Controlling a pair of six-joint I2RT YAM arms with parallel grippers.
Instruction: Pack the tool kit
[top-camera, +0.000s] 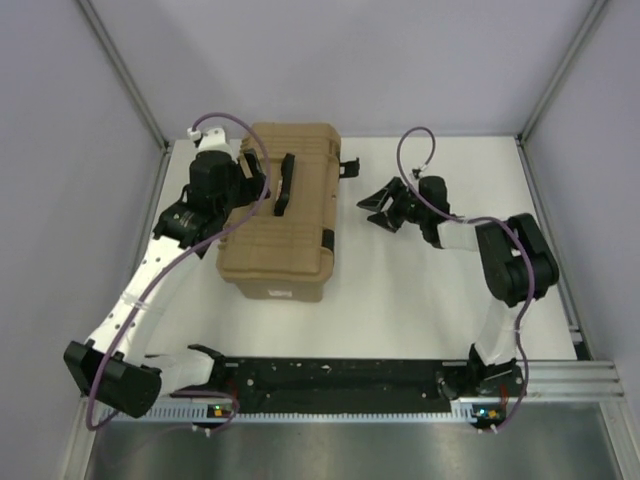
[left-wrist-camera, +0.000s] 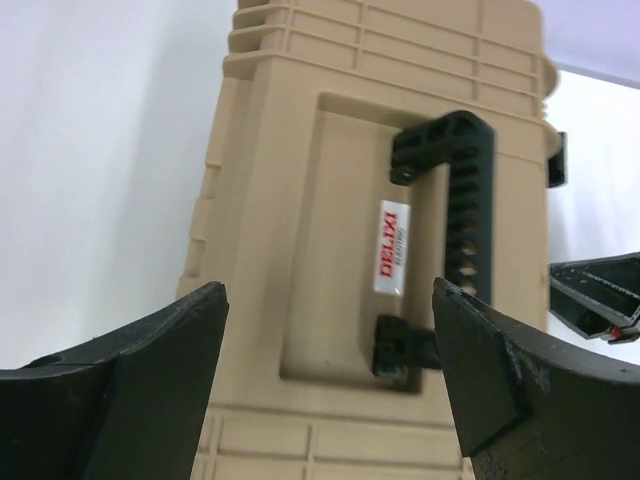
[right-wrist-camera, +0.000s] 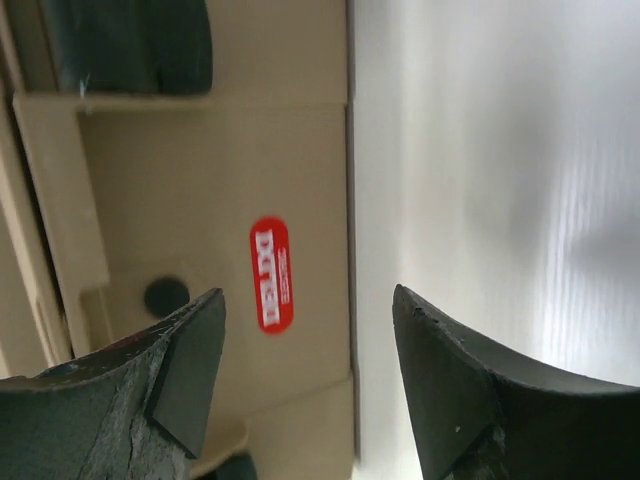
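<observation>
The tool kit's tan ribbed toolbox (top-camera: 285, 215) lies shut on the white table, its black handle (top-camera: 285, 185) flat on the lid. My left gripper (top-camera: 252, 168) hovers over the box's far left part, open and holding nothing. In the left wrist view the lid (left-wrist-camera: 300, 250) and handle (left-wrist-camera: 465, 200) show between the spread fingers of that gripper (left-wrist-camera: 330, 300). My right gripper (top-camera: 373, 207) stands open just right of the box, apart from it. Its wrist view shows the gripper (right-wrist-camera: 305, 310) facing the box's side wall (right-wrist-camera: 180, 200), which bears a red label (right-wrist-camera: 271, 275).
A black latch (top-camera: 349, 166) juts from the box's right side, another (top-camera: 327, 238) sits nearer me. A long black strip (top-camera: 340, 385) runs along the near edge between the arm bases. Grey walls and metal posts (top-camera: 125, 75) enclose the table (top-camera: 420, 290).
</observation>
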